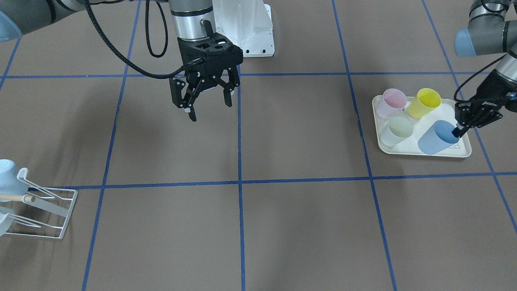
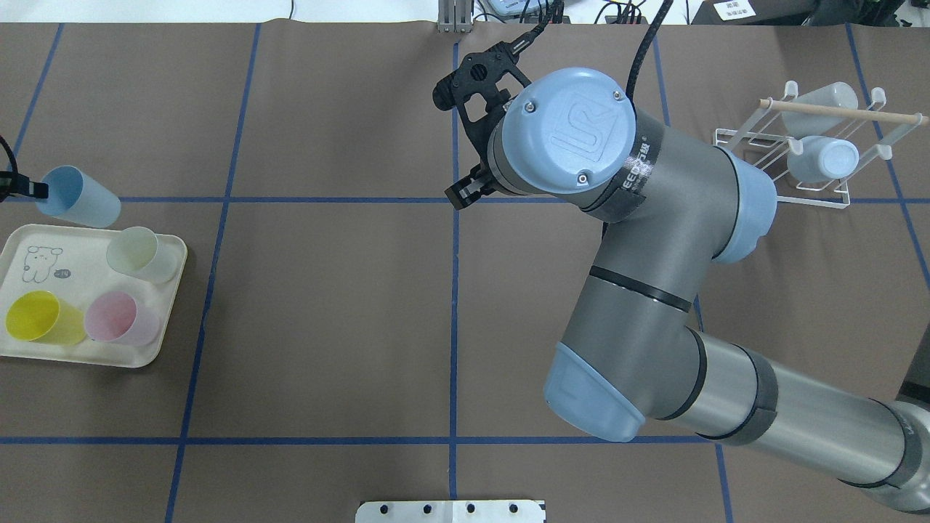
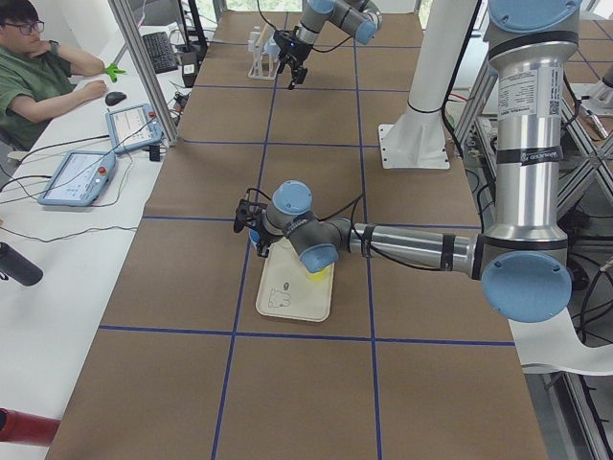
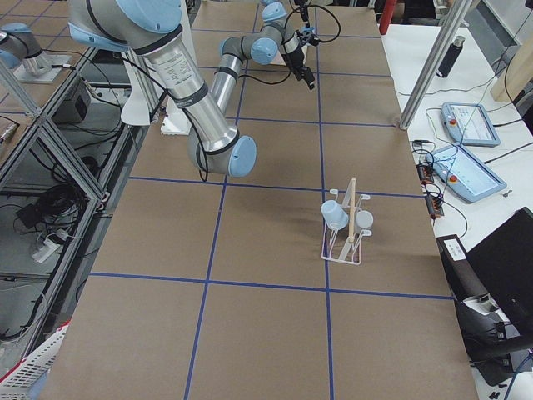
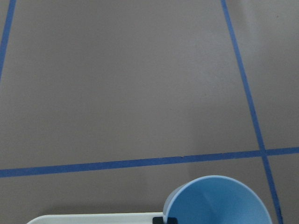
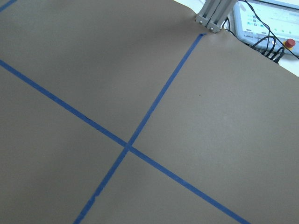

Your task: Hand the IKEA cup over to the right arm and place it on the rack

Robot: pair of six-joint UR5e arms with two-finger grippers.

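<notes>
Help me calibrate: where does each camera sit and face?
Front-facing: across table, facing robot; right gripper, left gripper holding blue cup.
Overhead: behind robot, looking down; right arm.
Exterior left: left end; left arm near.
Exterior right: right end; right arm near.
Left wrist: at cup.
Right wrist: at table.
Shared: cup, front-facing and overhead.

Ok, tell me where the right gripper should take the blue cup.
Probably the lower wall near the base, approached from the base end. The left gripper pinches the blue cup at its rim, so the mouth end is taken. The cup tilts with its closed, narrower base toward the open right gripper, leaving that end free.
</notes>
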